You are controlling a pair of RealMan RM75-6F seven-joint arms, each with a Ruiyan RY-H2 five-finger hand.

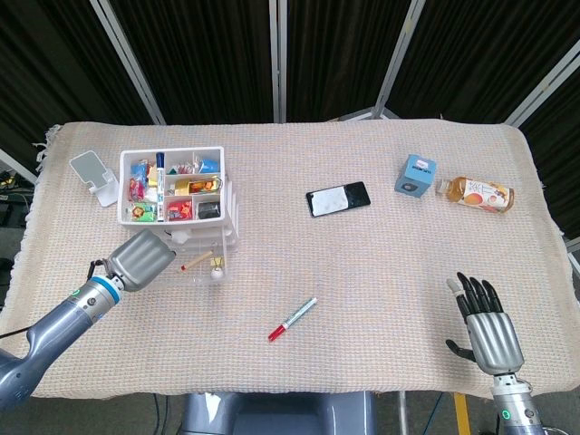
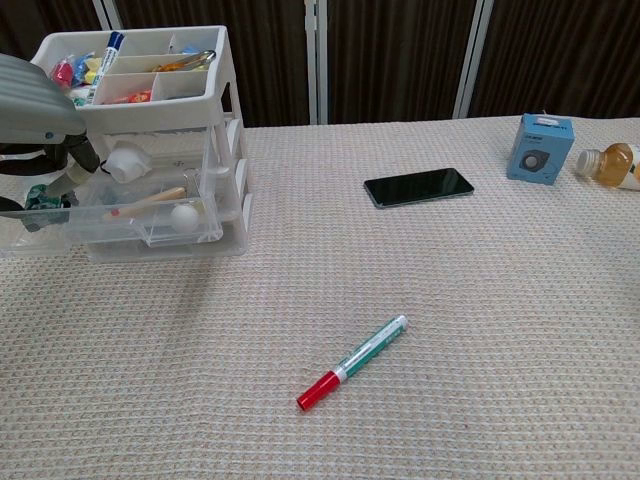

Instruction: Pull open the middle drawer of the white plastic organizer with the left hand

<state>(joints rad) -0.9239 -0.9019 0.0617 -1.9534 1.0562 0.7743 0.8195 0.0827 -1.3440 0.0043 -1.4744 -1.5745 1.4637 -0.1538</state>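
Backdrop: dark slatted panels behind a table (image 1: 381, 263) covered in a beige woven cloth, pretty standard setup.
Left hand (image 1: 140, 257): sitting right at the front of the white plastic organizer (image 1: 177, 190), near-left part of the table. From the chest view the left hand's fingers (image 2: 78, 158) are hooked down onto the front edge of the middle drawer (image 2: 140, 205), so it's gripping the drawer front.
Middle drawer: see-through, sticks out toward the camera past the organizer frame, so it's partly open. Inside there's a wooden stick thing with a red tip (image 2: 147, 201) and a small white ball (image 2: 184, 213).
Organizer top: open tray with dividers, full of colourful little bits, plus a blue-capped marker (image 1: 159, 184) lying across it.
Beside organizer: small white phone stand (image 1: 93, 175) just to its far left.
Middle of table: red-capped marker (image 1: 292, 319) lying loose on the cloth, well apart from the organizer. Black smartphone (image 1: 338, 198) further back, screen up.
Far right: blue box (image 1: 415, 175) and next to it a drink bottle (image 1: 477, 193) lying on its side.
Right hand (image 1: 487, 328): down at the near-right edge of the table, fingers spread, holding nothing, nowhere near anything.
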